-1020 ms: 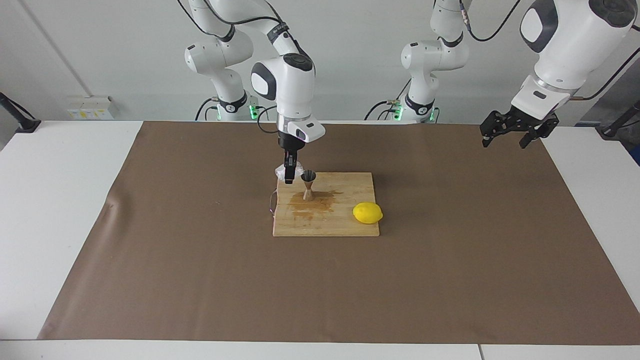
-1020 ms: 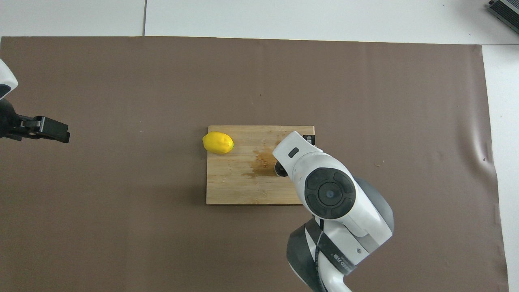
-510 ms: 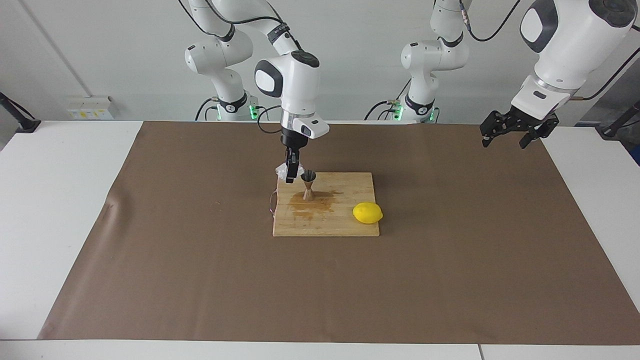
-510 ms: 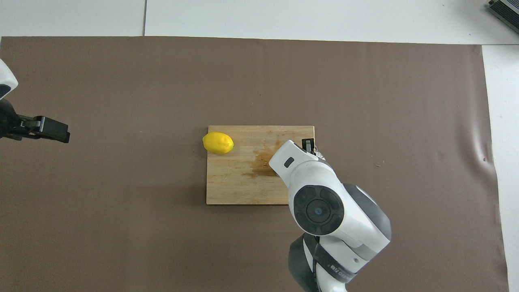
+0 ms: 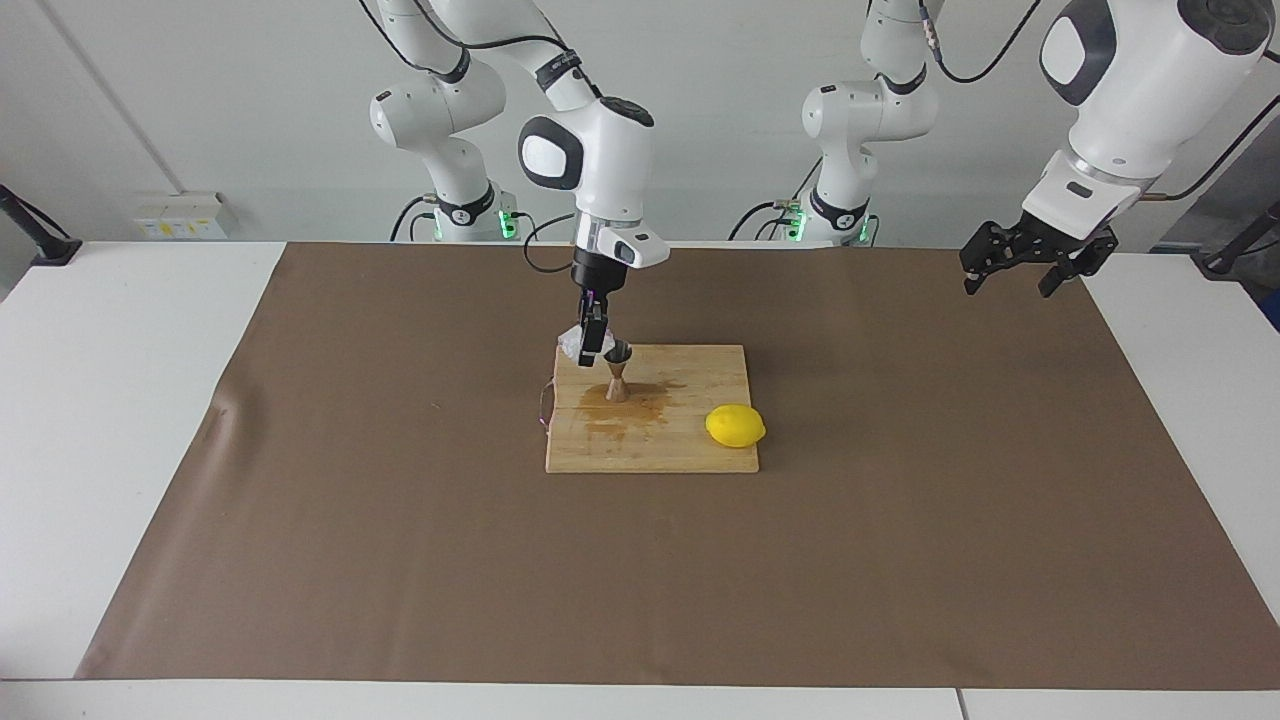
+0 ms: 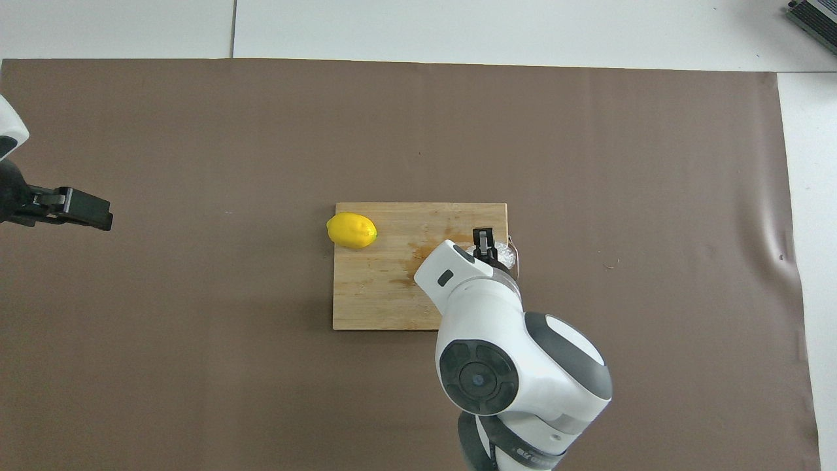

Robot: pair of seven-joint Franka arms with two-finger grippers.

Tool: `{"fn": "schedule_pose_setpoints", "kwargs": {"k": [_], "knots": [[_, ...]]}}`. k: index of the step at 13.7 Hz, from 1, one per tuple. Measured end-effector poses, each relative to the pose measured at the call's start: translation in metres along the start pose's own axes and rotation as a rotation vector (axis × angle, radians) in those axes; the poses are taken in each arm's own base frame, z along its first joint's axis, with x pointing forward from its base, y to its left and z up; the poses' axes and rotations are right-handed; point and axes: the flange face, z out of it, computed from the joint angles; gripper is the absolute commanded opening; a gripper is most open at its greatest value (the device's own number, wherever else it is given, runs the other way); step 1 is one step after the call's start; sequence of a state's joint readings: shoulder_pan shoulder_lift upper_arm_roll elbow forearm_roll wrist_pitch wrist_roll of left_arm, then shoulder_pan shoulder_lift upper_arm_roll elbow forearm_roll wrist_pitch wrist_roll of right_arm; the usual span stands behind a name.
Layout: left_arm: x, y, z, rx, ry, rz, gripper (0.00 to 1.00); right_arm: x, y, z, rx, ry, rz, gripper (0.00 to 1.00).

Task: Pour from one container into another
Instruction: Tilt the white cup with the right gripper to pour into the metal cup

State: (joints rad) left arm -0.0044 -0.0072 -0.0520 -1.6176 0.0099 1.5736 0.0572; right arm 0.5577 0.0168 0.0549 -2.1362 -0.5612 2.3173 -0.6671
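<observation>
Steel jigger [image 5: 617, 371]: hidden in the overhead view under the right arm's wrist. Translucent cup [image 5: 572, 341]: mostly covered by the right gripper [image 5: 592, 350]; contents too small to tell. Left gripper [image 6: 82, 210]: its arm cut off at the overhead view's edge. Cutting board [image 6: 386, 294]: one corner covered by the right arm.

Bare brown-covered tabletop [image 5: 400, 520] surrounds the wooden cutting board [image 5: 680, 455]; on it, the steel hourglass jigger [image 5: 617, 372] and yellow lemon [image 5: 735, 426] obstruct passage.
</observation>
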Motion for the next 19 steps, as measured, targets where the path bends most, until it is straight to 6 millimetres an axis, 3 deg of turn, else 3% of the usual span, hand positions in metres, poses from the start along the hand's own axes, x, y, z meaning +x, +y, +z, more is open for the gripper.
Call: {"fn": "schedule_pose_setpoints", "kwargs": {"k": [7,19], "knots": [[0.0,0.0,0.0,0.0,0.0,0.0,1.0,0.017,-0.012,-0.006,-0.068,-0.035,-0.055,0.0],[0.0,0.0,0.0,0.0,0.0,0.0,1.0,0.016,-0.019,0.002,-0.095,-0.066,-0.111,0.0]]}}
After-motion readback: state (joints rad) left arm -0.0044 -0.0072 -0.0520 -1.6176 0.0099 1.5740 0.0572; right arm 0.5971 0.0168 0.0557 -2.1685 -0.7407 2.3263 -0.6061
